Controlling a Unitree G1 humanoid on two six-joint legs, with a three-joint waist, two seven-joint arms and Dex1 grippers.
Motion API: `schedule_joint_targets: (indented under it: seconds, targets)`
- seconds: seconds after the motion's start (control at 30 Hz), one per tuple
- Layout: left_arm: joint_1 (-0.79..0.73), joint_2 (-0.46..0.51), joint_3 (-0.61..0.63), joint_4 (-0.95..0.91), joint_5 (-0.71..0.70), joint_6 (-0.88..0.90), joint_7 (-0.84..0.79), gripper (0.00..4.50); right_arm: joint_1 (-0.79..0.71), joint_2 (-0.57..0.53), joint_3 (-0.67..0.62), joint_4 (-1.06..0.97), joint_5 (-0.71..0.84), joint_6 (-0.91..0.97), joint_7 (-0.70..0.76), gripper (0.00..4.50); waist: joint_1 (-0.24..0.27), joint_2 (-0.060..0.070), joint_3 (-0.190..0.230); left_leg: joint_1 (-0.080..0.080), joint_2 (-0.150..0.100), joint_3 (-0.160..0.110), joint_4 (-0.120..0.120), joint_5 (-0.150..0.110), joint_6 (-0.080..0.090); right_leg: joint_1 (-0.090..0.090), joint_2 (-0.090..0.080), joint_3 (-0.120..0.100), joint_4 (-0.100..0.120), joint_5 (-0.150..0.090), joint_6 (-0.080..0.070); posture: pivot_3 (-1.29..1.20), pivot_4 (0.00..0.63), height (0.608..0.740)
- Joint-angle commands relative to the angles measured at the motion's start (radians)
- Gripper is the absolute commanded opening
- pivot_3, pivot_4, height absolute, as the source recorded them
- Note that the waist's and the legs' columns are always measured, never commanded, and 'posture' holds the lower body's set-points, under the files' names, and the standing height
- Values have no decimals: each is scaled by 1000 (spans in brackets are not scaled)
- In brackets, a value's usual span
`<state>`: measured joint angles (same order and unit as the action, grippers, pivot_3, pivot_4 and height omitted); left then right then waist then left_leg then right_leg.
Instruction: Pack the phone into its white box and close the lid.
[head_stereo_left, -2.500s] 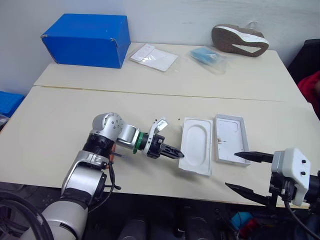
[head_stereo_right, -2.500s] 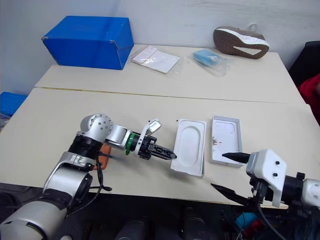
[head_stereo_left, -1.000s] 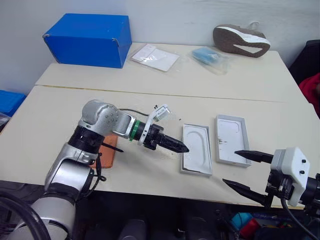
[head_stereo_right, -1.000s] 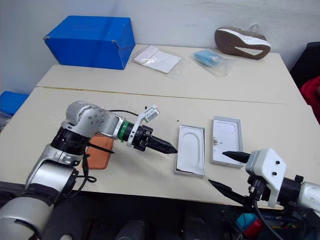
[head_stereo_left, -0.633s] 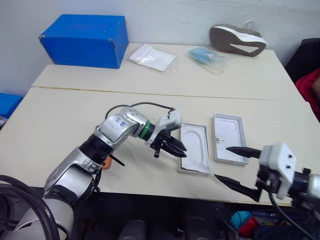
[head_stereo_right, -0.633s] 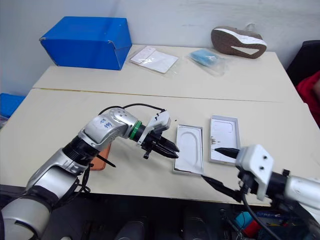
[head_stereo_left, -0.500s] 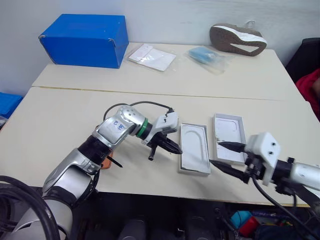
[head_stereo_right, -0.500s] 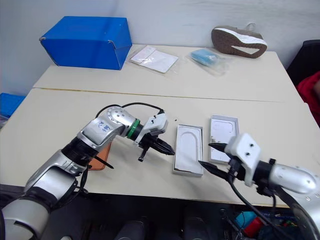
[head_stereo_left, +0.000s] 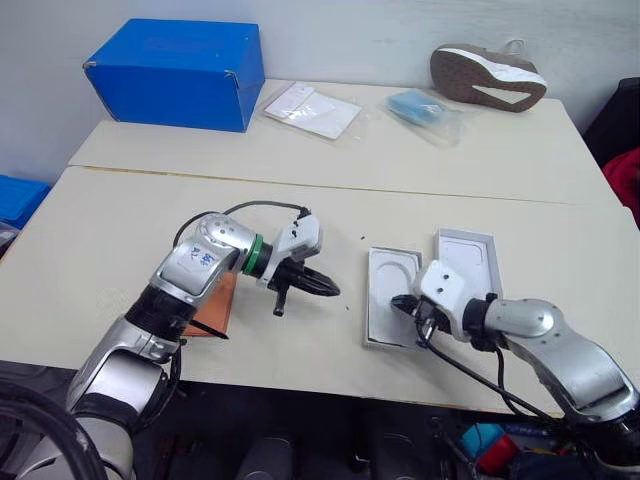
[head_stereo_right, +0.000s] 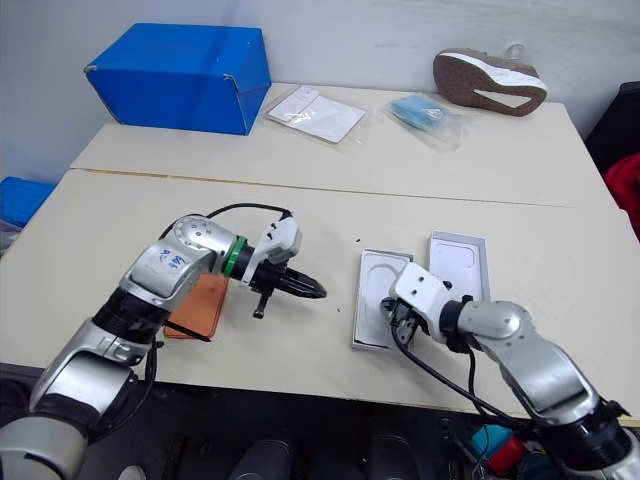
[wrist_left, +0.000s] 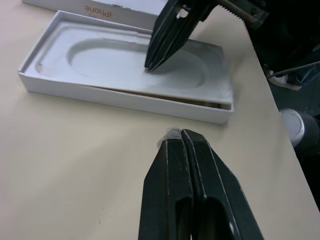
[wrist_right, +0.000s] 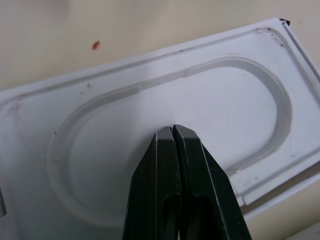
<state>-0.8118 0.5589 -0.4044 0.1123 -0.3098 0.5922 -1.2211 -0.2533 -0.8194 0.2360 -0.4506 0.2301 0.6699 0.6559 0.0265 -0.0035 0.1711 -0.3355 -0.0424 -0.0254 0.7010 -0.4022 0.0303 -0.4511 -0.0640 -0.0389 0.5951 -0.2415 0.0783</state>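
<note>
Our right pincer (wrist_right: 172, 131) is clamped together, empty, its tips over the flat white insert with an oval recess (head_stereo_left: 391, 300) lying in the shallow white rectangular box (wrist_left: 125, 95). Our left pincer (wrist_left: 182, 135) is closed and empty at the box's 9 o'clock. The slim orange-copper phone (head_stereo_right: 198, 305) lies on the beige desk (head_stereo_left: 330, 180) further toward 9 o'clock.

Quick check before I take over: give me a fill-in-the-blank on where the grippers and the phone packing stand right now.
1. The right gripper is ____ with its tips over the oval recess of the white insert.
2. The left gripper is shut and holds ____.
3. The phone lies on the table beside the ____ arm.
4. The blue box stands at the table's far ____ corner.

Missing words: shut; nothing; left; left
</note>
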Motion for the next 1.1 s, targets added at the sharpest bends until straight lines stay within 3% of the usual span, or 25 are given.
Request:
schedule_joint_targets:
  seconds: [0.03,0.2,0.57,0.8,1.1]
  targets:
    - [2,-3,43,-67,-13,47,24,0,-43,-3,42,48,-103,-47,-7,20,-1,0,0,0,0,0,0,0,0,0,0,0,0,0,0,0,150,740]
    - [11,-4,58,-83,-9,74,39,0,-89,22,40,97,-151,-43,-9,20,-3,0,0,1,0,0,1,0,0,0,0,0,1,0,0,0,150,740]
    - [4,-24,77,-68,-10,99,59,0,-129,87,-4,-35,-30,101,72,20,-4,0,0,0,0,-1,1,0,0,0,0,-1,1,0,0,0,150,740]
    - [6,-37,81,-93,-19,129,69,0,-125,53,117,75,-193,-1,54,20,-3,0,0,0,-1,-1,1,0,0,0,0,-1,2,0,0,0,150,740]
    - [12,-30,92,-89,-16,141,78,0,-94,30,71,42,-208,0,96,20,-3,0,0,1,-1,-1,2,0,0,1,0,-1,3,0,0,0,150,740]
